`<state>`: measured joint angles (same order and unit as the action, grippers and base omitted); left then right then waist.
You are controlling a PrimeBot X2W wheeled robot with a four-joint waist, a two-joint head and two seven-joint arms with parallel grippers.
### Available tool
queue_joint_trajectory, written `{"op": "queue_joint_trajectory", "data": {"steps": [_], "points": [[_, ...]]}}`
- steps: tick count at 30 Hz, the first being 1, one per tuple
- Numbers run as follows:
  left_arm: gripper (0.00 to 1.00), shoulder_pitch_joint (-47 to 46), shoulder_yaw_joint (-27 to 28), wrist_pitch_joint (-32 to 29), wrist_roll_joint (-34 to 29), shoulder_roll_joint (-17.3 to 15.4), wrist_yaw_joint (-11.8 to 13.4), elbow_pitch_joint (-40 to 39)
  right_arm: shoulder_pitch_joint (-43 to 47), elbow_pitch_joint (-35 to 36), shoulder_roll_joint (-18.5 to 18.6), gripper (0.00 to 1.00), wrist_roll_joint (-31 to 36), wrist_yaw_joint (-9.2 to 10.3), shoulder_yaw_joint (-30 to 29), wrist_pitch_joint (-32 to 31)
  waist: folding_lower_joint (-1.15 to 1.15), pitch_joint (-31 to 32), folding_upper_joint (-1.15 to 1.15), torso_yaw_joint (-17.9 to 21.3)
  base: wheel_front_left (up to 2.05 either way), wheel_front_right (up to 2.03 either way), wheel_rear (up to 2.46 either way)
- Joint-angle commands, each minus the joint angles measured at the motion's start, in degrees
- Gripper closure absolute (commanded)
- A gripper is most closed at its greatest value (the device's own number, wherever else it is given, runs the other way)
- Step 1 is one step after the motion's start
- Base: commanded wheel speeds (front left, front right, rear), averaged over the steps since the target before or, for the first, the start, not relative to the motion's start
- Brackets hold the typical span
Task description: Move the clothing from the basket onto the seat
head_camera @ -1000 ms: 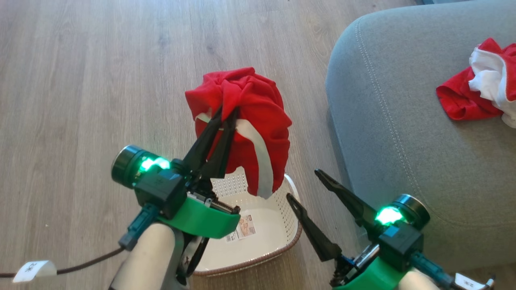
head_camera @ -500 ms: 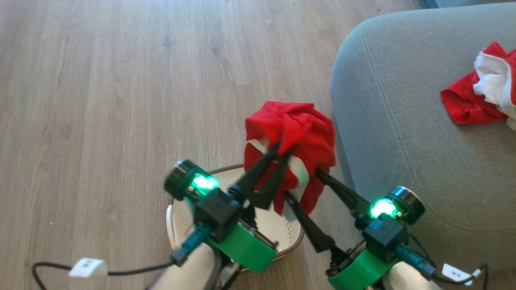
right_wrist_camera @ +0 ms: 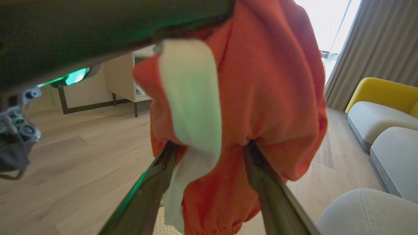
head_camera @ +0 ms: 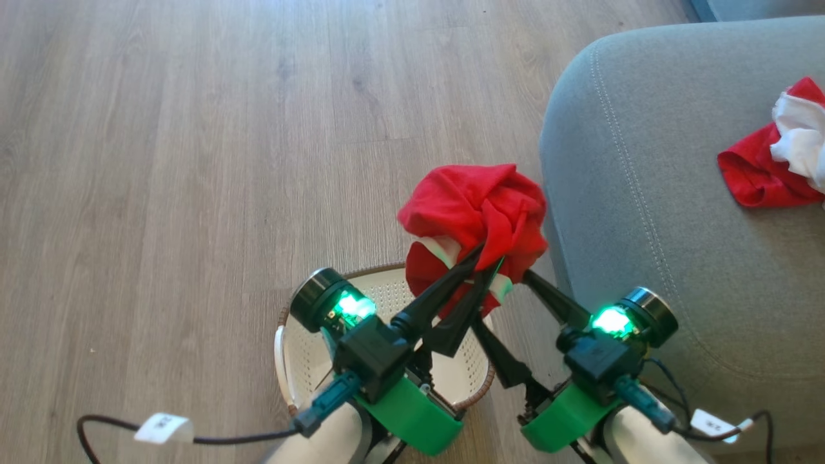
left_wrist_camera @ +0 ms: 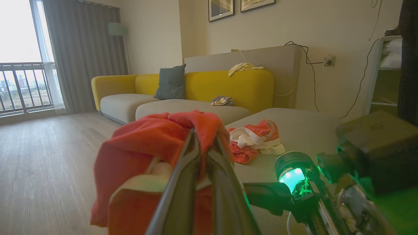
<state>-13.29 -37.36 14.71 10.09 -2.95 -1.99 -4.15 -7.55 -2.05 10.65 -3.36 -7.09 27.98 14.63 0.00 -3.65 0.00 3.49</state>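
Above the far right rim of the basket (head_camera: 290, 348), the left claw (head_camera: 488, 256) is pinched tight on a gathered fold of one red garment (head_camera: 474, 206). The cloth hangs off it in a loose bunch, clear of the basket and just beside the left edge of the seat (head_camera: 644, 225), not yet over it. The right claw (head_camera: 499, 298) stands spread wide just to the right, its fingers either side of the dangling lower part and clamping nothing that I can see. That garment looks light and limp. I'd expect it to sag, swing and drape over whatever it meets, so a thick bunch near its middle is the safest hold, while a single layer or the white trim might slide out. Farther right, the other garment (head_camera: 767, 171) lies crumpled on the seat, cut off by the edge of the head view. The right claw's tips are lost behind the red cloth. How much fabric sits inside the left claw's pinch I can't make out. The arms cover much of the basket's base, so whether anything is left in it is hard to say.
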Motion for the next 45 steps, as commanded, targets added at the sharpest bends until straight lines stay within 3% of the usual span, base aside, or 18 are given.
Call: {"op": "queue_joint_trajectory", "data": {"steps": [1,8,20,21,22,32,33,34,35,36,45], "points": [[1.0,-2.4,1.4,0.3,0.9,0.1,0.3,-2.5,-1.9,1.5,-0.5,0.0,1.3,-0.4,1.2,0.4,0.0,0.0,0.0,-0.2,0.0,0.0,0.0],[1.0,-2.7,0.6,0.3,2.6,0.1,0.4,-4.7,-2.5,0.4,-1.6,0.0,4.7,-0.4,3.5,0.4,0.0,0.0,0.0,-1.1,0.0,0.0,0.0],[1.0,0.0,0.6,0.3,2.9,0.1,0.2,-1.4,-0.9,0.4,-4.7,0.0,2.5,-0.4,-1.7,0.4,0.0,1.7,0.0,-1.2,0.0,0.0,0.0],[1.0,0.1,0.6,0.3,2.9,0.1,0.2,-1.2,-0.7,-0.1,-4.9,0.63,1.7,-0.4,-2.0,0.4,0.0,1.8,0.0,-1.3,0.0,0.0,0.0],[1.0,0.2,0.7,0.3,2.6,0.1,0.3,-1.0,-0.6,0.0,-5.0,1.0,0.9,-0.4,-2.6,0.4,0.0,1.8,0.0,-1.3,0.0,0.0,0.0],[1.0,0.2,1.4,0.3,2.4,0.1,0.7,-1.0,-0.8,1.6,-6.1,1.0,-1.1,-0.4,-7.3,0.4,0.0,1.1,0.0,-1.6,0.0,0.0,0.0],[0.91,0.1,1.4,0.3,2.3,0.1,0.7,-1.2,-0.8,1.8,-6.1,1.0,-1.1,-0.4,-7.5,0.4,0.0,1.0,0.0,-1.6,0.0,0.0,0.0],[0.55,0.1,1.4,0.3,2.3,0.1,0.7,-1.4,-0.8,2.0,-6.2,1.0,-1.0,-0.4,-7.6,0.4,0.0,1.0,0.0,-1.6,0.0,0.0,0.0],[0.36,0.1,1.4,0.3,2.3,0.1,0.6,-1.5,-0.9,2.1,-6.2,1.0,-0.9,-0.4,-7.7,0.4,0.0,0.9,0.0,-1.6,0.0,0.0,0.0],[0.0,0.0,1.3,0.3,2.3,0.1,0.5,-1.7,-0.9,2.3,-6.3,1.0,-0.9,-0.4,-7.8,0.4,0.0,0.9,0.0,-1.6,0.0,0.0,0.0],[0.0,0.1,1.5,0.3,2.0,0.1,0.6,-1.7,-0.5,4.6,-6.9,1.0,-0.4,-0.4,-9.0,0.4,0.0,1.3,0.0,-1.7,0.0,0.0,0.0]]}}
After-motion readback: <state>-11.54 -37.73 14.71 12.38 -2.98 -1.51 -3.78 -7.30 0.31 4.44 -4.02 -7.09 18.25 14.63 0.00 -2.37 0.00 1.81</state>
